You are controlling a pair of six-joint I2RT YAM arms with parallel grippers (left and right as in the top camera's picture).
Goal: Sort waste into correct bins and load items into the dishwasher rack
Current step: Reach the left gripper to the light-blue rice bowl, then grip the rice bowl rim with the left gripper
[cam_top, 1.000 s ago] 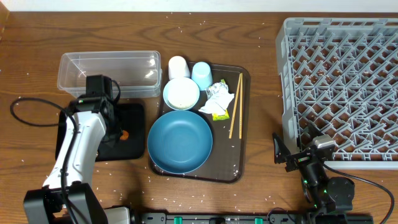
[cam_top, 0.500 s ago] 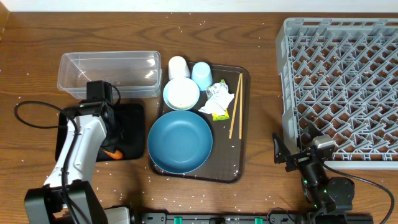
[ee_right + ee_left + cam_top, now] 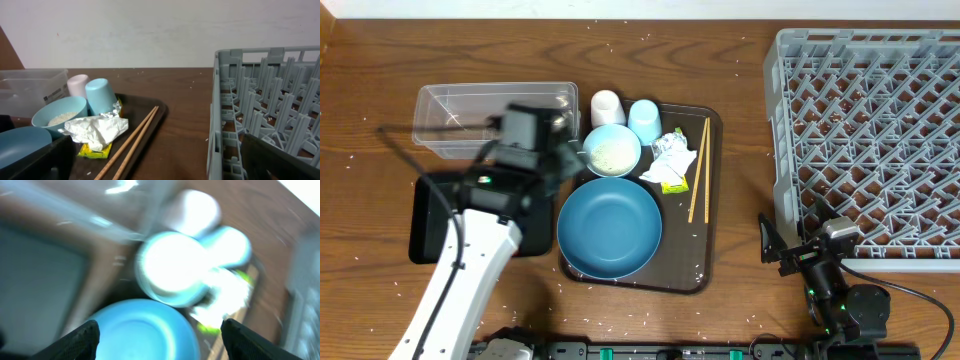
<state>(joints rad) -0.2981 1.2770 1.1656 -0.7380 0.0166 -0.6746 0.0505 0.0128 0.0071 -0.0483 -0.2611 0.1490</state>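
Note:
My left gripper point(image 3: 563, 158) is open and empty, blurred, just left of the light blue bowl point(image 3: 612, 150) that holds rice. In the left wrist view its fingers point(image 3: 82, 337) straddle the blue dish point(image 3: 145, 330), with the bowl point(image 3: 172, 270) beyond. The crumpled wrapper point(image 3: 670, 160), chopsticks point(image 3: 700, 185), whitish cup point(image 3: 607, 105) and light blue cup point(image 3: 644, 118) sit on the brown tray point(image 3: 710, 275). The black tray point(image 3: 430, 215) and clear tub point(image 3: 495, 115) lie at left. My right gripper point(image 3: 790, 245) rests open beside the grey rack point(image 3: 865, 140).
The left arm lies across the right part of the black tray and hides it. Loose rice grains dot the wooden table. In the right wrist view the rack wall point(image 3: 220, 125) stands close on the right, chopsticks point(image 3: 132, 142) and wrapper point(image 3: 97, 130) on the left.
My left gripper opened and left an orange carrot in the black tray, then swung right and up toward the light blue bowl. The right arm has not moved.

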